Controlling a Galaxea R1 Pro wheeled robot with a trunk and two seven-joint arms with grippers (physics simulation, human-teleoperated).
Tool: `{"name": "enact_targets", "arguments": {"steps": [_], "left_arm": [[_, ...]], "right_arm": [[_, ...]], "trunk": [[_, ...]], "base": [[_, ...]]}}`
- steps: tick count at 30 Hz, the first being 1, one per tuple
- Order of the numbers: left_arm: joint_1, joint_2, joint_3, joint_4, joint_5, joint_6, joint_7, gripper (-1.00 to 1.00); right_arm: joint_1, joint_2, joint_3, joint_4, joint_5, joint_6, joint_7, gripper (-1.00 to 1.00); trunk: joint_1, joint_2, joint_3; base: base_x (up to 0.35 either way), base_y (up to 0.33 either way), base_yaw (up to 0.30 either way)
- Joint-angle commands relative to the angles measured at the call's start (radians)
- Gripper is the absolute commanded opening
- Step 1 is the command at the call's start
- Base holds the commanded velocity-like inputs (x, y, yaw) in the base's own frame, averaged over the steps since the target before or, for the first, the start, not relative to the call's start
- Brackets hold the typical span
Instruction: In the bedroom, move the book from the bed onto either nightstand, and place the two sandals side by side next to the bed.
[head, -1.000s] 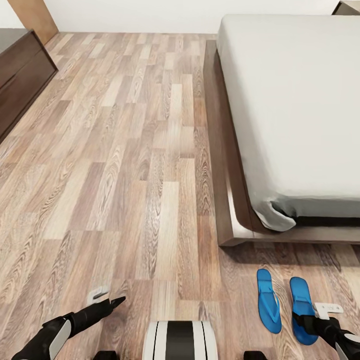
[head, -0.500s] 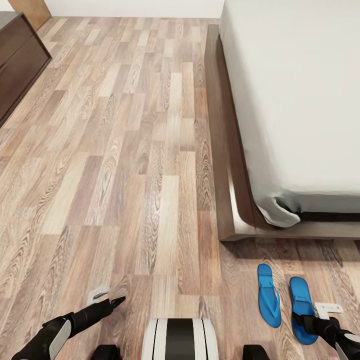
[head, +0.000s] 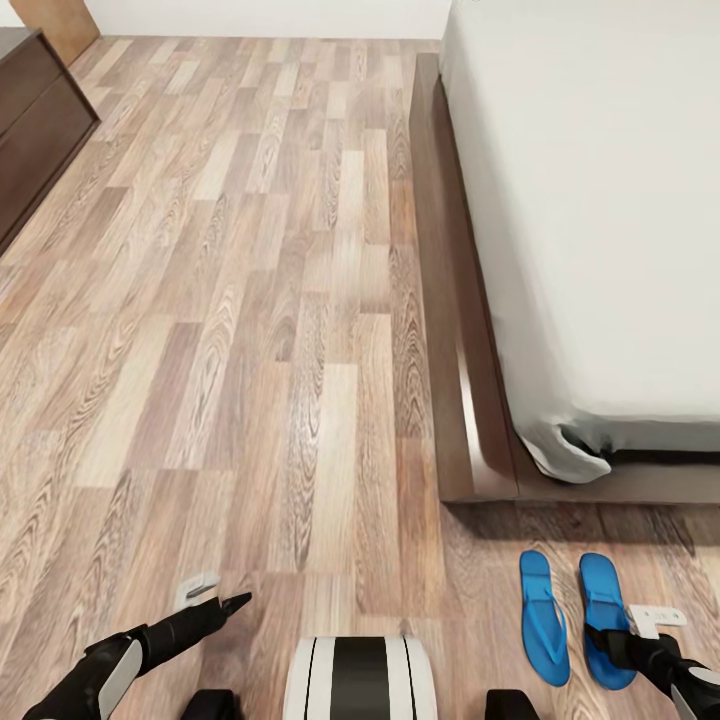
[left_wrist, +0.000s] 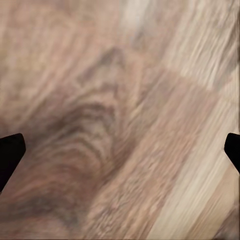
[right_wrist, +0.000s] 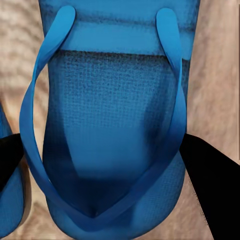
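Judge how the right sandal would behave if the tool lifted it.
The right sandal looks thin and flat, so it is probably light and may flex. Its raised strap is where the right gripper holds it. Lying flat on the floor, it would likely slide, not roll.

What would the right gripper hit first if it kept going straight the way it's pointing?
Most likely the floor under the right-hand blue sandal: the right gripper already holds that sandal by its strap. How near it is remains unclear.

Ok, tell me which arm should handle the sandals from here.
The right. The right gripper already holds the right-hand sandal, whose straps show large between its fingers in the right wrist view. The left gripper is far off over bare floor, across the robot's base.
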Motion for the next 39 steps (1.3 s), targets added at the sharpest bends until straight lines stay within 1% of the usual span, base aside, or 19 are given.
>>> {"name": "enact_targets", "arguments": {"steps": [1,7,26,34,39], "left_arm": [[0.000,0.000,0.003,0.000,0.007,0.009,-0.003,1.00],[0.000,0.000,0.003,0.000,0.007,0.009,-0.001,1.00],[0.000,0.000,0.002,0.000,0.007,0.011,0.002,1.00],[0.000,0.000,0.003,0.000,0.007,0.010,0.002,1.00],[0.000,0.000,0.003,0.000,0.007,0.010,0.001,1.00]], "right_arm": [[0.000,0.000,-0.004,-0.002,-0.005,0.007,0.007,-1.00],[0.000,0.001,-0.004,-0.002,-0.005,0.007,0.007,-1.00],[0.000,0.001,-0.004,-0.002,-0.005,0.007,0.007,-1.00],[0.000,0.000,-0.004,-0.002,-0.005,0.007,0.007,-1.00],[0.000,0.001,-0.004,-0.002,-0.005,0.006,0.007,-1.00]], "trunk": [[0.000,0.000,-0.001],[0.000,0.000,-0.001],[0.009,-0.005,-0.074],[0.009,-0.005,-0.074],[0.009,-0.005,-0.074]], "base": [[0.069,0.000,0.000],[0.015,0.000,0.000],[0.000,0.000,0.000],[0.001,0.000,0.000],[0.172,0.000,0.000]]}}
